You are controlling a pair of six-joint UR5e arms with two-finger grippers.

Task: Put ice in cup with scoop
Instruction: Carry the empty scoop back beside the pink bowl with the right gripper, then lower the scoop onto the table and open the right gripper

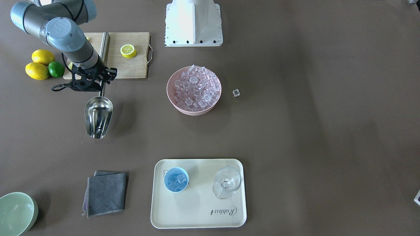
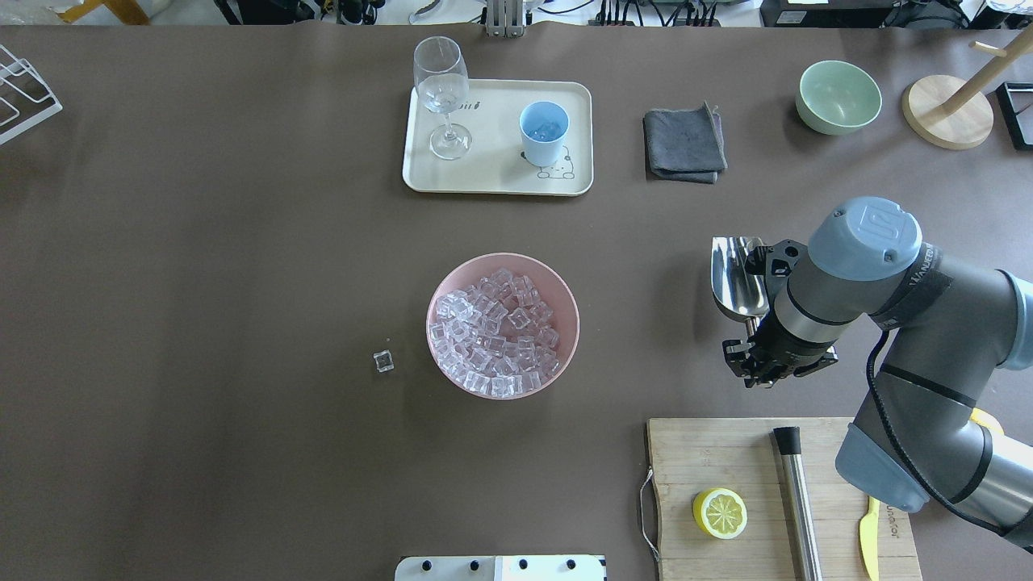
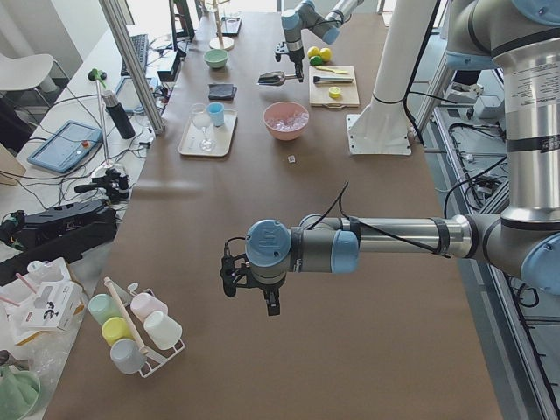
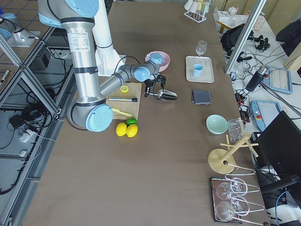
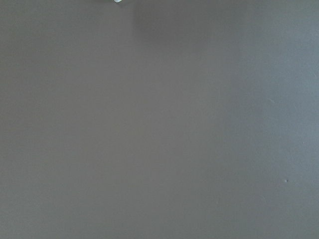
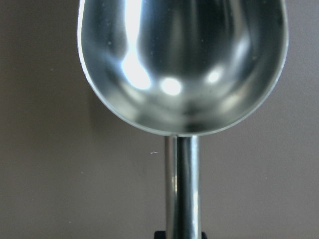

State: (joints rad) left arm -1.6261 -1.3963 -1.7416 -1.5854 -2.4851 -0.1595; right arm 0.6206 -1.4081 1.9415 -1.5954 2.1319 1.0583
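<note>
My right gripper [image 2: 757, 349] is shut on the thin rod handle of the shiny steel scoop [image 2: 736, 278]. It holds the scoop level a little above the table, right of the pink bowl [image 2: 565, 290]. The scoop's trough [image 6: 182, 59] is empty. Ice [image 2: 494, 332] is heaped in the pink bowl, and one loose cube [image 2: 383, 361] lies on the table beside it. The light-blue cup [image 2: 543, 133] stands on the cream tray [image 2: 492, 177] with a few ice cubes [image 1: 178, 180] inside. My left gripper [image 3: 267, 300] shows only in the exterior left view, so I cannot tell if it is open or shut.
A clear stemmed glass [image 2: 441, 89] shares the tray. A grey cloth [image 2: 684, 144] and a pale green bowl [image 2: 838, 97] lie beyond the scoop. Near my right arm is a cutting board [image 2: 726, 460] with a lemon half [image 2: 720, 513] and a steel cylinder [image 2: 797, 500].
</note>
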